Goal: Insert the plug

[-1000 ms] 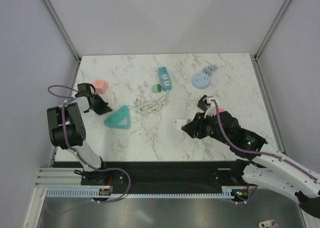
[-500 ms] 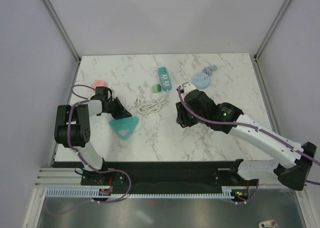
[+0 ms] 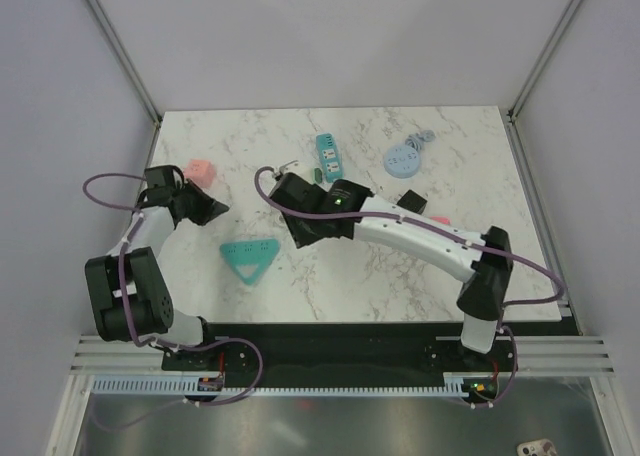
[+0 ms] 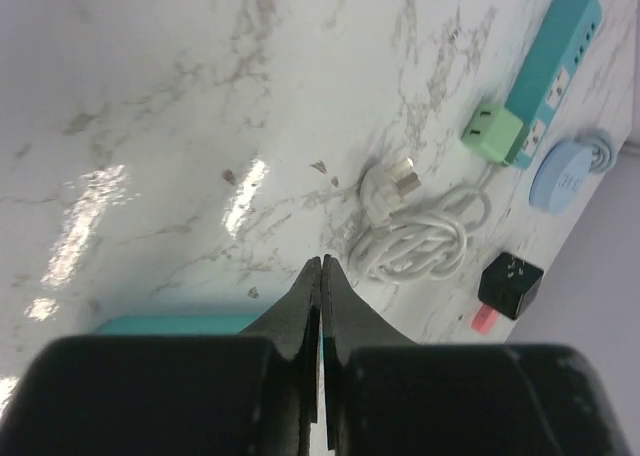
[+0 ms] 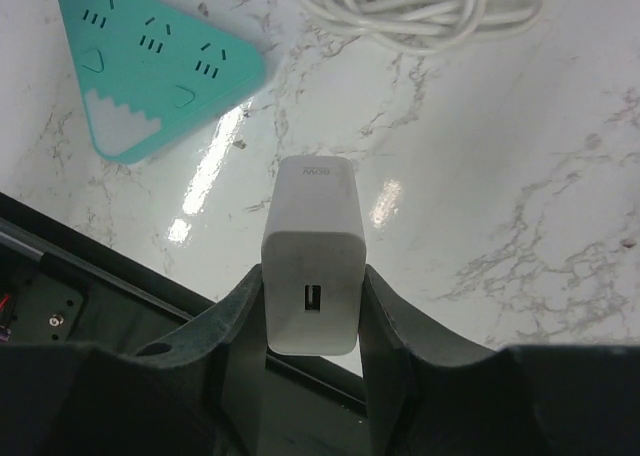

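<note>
**Entry: plug insertion, status not yet seated**

1. Tabletop (image 3: 420, 266), white marble pattern. It carries every loose item below except the white charger block.
2. Right hand (image 5: 310, 276), clamped on the white charger block, which it grips by its two flat sides and holds clear of the tabletop.
3. Left hand (image 4: 320, 296), pressed fully together with nothing in it, hovering idle.
4. Triangular teal power strip (image 5: 160, 66), ahead and to the left of the right hand and apart from it. Every socket that shows is vacant.
5. Long teal power strip (image 4: 555, 66), far ahead and right of the left hand. A green adapter (image 4: 493, 131) touches its near side.
6. White cable coil (image 4: 420, 241), just right of the left hand, with its own plug lying loose on the marble.
7. Round blue disc (image 4: 565, 176), beyond the coil.
8. White charger block (image 5: 310, 266), the task's plug. Its USB port faces the wrist camera and its prongs are hidden on the far end.
9. Black cube charger (image 4: 510, 281), ahead and right of the left hand.

**Progress:** Judged as pickup done. Left to do are alignment over a socket, most likely on the triangular strip, and the push home.

**Markings:** The charger block has faint grey print near its far edge, too small to read. The disc has socket slots. The strips show socket slots only, and no brand can be made out.
</note>
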Robot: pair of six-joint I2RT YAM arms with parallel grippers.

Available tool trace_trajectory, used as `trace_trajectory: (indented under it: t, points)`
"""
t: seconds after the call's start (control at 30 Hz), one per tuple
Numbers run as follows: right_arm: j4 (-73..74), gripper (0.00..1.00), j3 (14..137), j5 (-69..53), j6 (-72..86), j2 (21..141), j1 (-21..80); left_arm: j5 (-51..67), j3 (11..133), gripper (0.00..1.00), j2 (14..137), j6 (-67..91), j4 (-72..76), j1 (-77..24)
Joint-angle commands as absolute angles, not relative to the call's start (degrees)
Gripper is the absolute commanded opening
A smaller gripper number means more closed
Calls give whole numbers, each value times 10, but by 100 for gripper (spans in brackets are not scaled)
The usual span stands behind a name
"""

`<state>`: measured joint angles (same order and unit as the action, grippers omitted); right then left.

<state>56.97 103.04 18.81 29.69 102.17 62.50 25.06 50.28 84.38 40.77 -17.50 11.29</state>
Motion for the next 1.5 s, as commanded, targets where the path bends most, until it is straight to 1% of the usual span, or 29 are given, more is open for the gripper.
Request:
trace_trajectory:
  t: [0.0,0.17,0.33,0.47,0.53,0.67,0.77,0.83,0.9,1.0,1.13,1.47]
  points:
    - [619,0,1101,160,327,1092,628,209,457,2,838,457,-203,142]
    - [628,0,1205,101,293,1185,630,255,419,2,875,475,-169,148]
    - [666,0,1297,87,288,1259,631,258,392,2,853,482,-169,148]
    - [670,0,1301,70,284,1274,631,255,347,2,797,485,-166,148]
    - [679,0,1304,69,280,1284,631,255,331,2,749,485,-166,148]
    - [680,0,1319,61,271,1291,630,245,349,2,688,473,-185,147]
    - [667,0,1339,43,263,1313,631,275,370,2,672,441,-173,149]
    - [667,0,1359,43,262,1324,631,260,376,2,670,424,-169,149]
    - [667,0,1366,40,258,1339,629,210,375,2,683,424,-185,154]
    - [665,0,1387,34,255,1357,622,225,372,2,730,435,-192,162]
    - [656,0,1393,30,250,1367,611,278,379,2,793,433,-189,163]
    - [650,0,1400,6,243,1369,591,262,348,2,750,445,-158,165]
